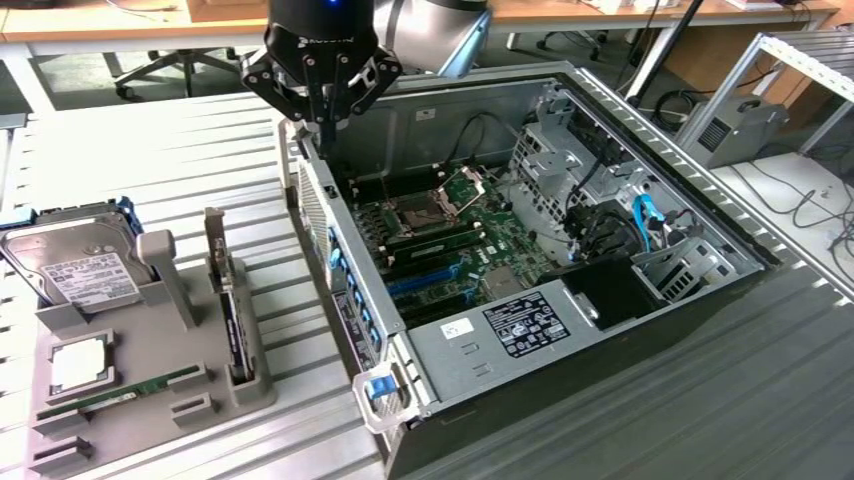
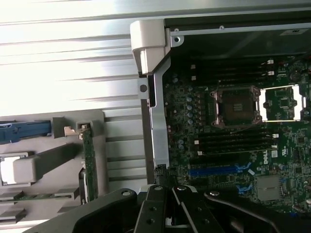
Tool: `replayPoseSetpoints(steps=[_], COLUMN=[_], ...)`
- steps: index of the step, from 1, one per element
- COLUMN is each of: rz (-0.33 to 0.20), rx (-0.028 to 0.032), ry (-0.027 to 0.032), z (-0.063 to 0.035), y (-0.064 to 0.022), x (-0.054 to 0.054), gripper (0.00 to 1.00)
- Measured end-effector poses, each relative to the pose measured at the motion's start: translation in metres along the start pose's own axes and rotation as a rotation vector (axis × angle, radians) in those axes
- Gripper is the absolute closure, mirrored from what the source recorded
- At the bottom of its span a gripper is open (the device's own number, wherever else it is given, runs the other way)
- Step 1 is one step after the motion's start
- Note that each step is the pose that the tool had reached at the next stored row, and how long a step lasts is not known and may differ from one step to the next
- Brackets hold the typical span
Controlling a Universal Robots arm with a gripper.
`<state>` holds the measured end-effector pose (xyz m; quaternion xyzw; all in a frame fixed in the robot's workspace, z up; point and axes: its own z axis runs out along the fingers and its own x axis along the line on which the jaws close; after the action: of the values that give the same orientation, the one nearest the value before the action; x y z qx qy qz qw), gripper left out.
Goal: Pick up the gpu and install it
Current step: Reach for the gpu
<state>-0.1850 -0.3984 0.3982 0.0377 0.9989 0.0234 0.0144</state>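
Grey ribbed metal forms the table [image 1: 747, 400], and on it lies the largest thing, an open computer case [image 1: 424, 120] resting on its side with its inside facing up. Every place below is given from that case.

Inside it, the green motherboard [image 1: 454, 245] covers the floor. A small white mark [image 2: 275, 153] on the board seems to read "DELL". Also inside, at the near end, a metal box carries a black-and-white label [image 1: 526, 325] whose print is too small to read. A blue latch [image 1: 387, 385] sits on the case's near corner.

Beside the case, on the exterior view's left and apart from its wall, stands a grey holder [image 1: 147, 360]. At the holder's end farthest from the case lies a silver hard drive [image 1: 80, 270] with a white label, its text unreadable.

The gpu [image 1: 235, 310] stands on edge in the holder slot nearest the case, its silver bracket rising at the far end. Nothing grips it.

The gripper [image 1: 324, 126] hangs over the case's far corner on the holder's side, above the wall's rim and well apart from the gpu. Its fingers are clenched together and hold nothing; whether the tips touch the rim cannot be told. White lettering on its black body is too small to read.

A narrow green RAM stick [image 1: 120, 395] lies in the holder's near part, next to a square silver chip [image 1: 80, 362].
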Motion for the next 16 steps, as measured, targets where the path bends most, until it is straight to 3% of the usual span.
replayPoseSetpoints(steps=[16], rz=[0.0], rx=[0.0], ry=[0.0], z=[-0.0002], y=[-0.0005], x=[0.0063], gripper=[0.89])
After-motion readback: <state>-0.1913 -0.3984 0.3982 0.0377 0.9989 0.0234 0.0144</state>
